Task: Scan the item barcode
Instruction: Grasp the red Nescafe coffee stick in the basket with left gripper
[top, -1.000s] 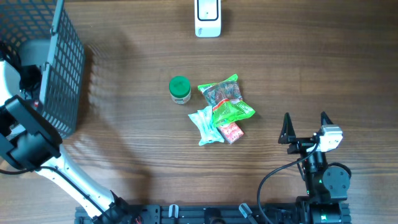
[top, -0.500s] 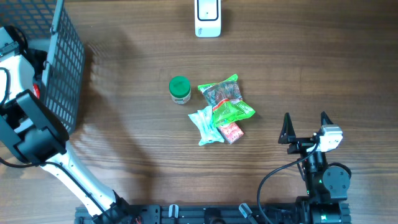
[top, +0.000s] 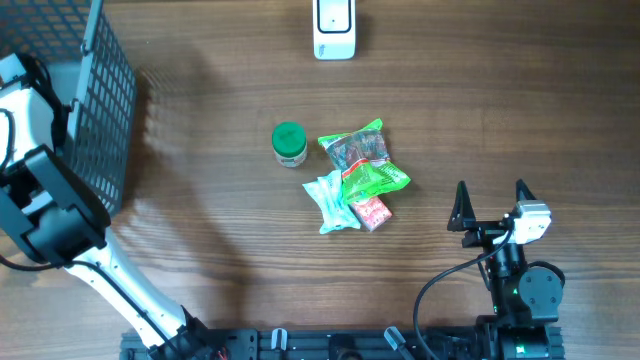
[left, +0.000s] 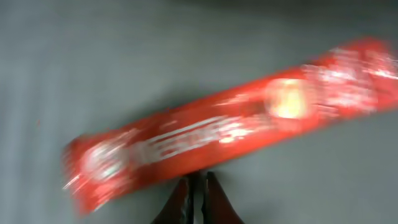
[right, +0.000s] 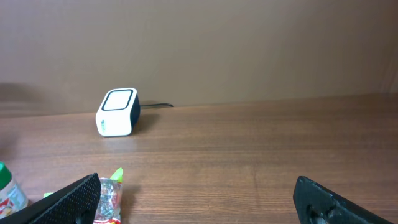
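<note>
Red packet (left: 230, 134) at the left hand (left: 198, 183); scanner (top: 334, 28) far off across the desk (top: 220, 220).
Packet blurred in the left wrist view, lying slantwise on a grey surface, its lower edge right at the left fingertips. Left fingers pressed together; cannot tell if they pinch the wrapper. Overhead, the left arm reaches into the wire basket (top: 100, 110) at the desk's left edge. White scanner stands at the far edge, well apart from the basket. Mid-desk: a green-capped bottle (top: 289, 143) just beside a heap of green snack bags (top: 365, 160), a pale blue-green pouch (top: 330, 200) and a small red pack (top: 372, 212). Right hand (top: 491, 205) near the front right, fingers wide apart, empty.
</note>
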